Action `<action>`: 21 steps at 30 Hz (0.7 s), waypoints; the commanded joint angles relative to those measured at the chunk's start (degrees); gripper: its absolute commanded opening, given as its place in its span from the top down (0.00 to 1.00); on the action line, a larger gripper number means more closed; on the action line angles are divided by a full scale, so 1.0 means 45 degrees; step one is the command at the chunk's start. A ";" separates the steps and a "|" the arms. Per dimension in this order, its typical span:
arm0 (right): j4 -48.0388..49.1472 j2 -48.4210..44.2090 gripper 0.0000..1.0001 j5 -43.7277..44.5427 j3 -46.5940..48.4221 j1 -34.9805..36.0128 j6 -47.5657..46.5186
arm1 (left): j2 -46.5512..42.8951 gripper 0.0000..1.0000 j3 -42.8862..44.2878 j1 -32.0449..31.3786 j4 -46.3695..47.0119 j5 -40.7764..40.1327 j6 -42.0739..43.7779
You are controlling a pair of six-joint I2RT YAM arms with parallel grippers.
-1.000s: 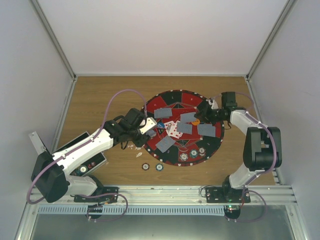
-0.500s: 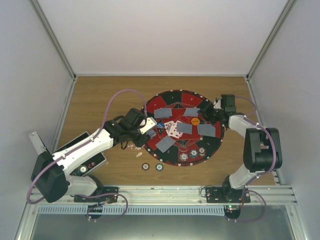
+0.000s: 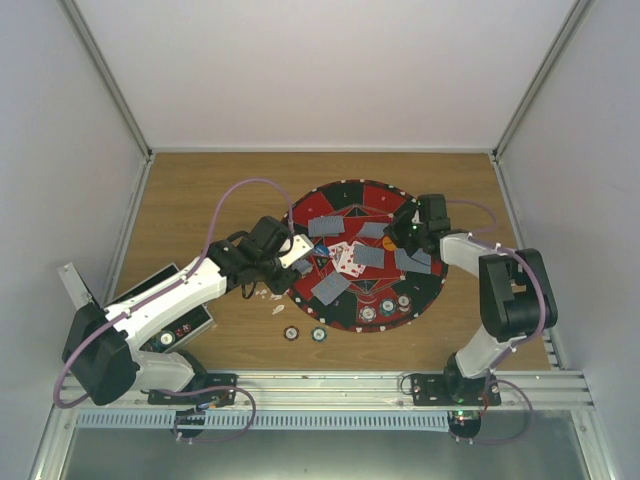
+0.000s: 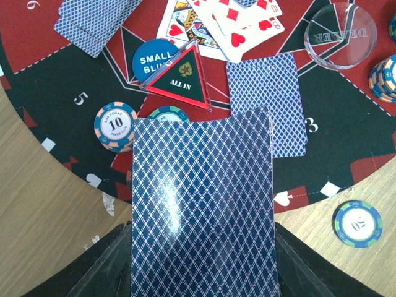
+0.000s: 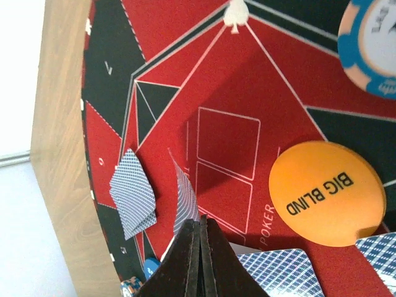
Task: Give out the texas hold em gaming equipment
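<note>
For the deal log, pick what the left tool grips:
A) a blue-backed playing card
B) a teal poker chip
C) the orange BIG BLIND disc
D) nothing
A: the left wrist view shows the left tool holding a blue-backed playing card that fills the space between its sides.

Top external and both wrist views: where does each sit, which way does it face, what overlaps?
Top external: above and behind the arm bases, looking down on the round mat; both arms show.
Left wrist: on the left arm, looking down at the mat's edge past the left gripper, which holds a blue-backed card.
Right wrist: on the right arm, looking across the mat along the shut right gripper at the BIG BLIND disc.
Shared: all show the mat; top external and right wrist both show that orange disc.
</note>
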 commanded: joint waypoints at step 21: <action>-0.1716 -0.0837 0.49 0.1859 0.0135 0.1011 0.0357 | -0.0349 0.46 -0.0378 -0.0070 0.0890 -0.0675 -0.0548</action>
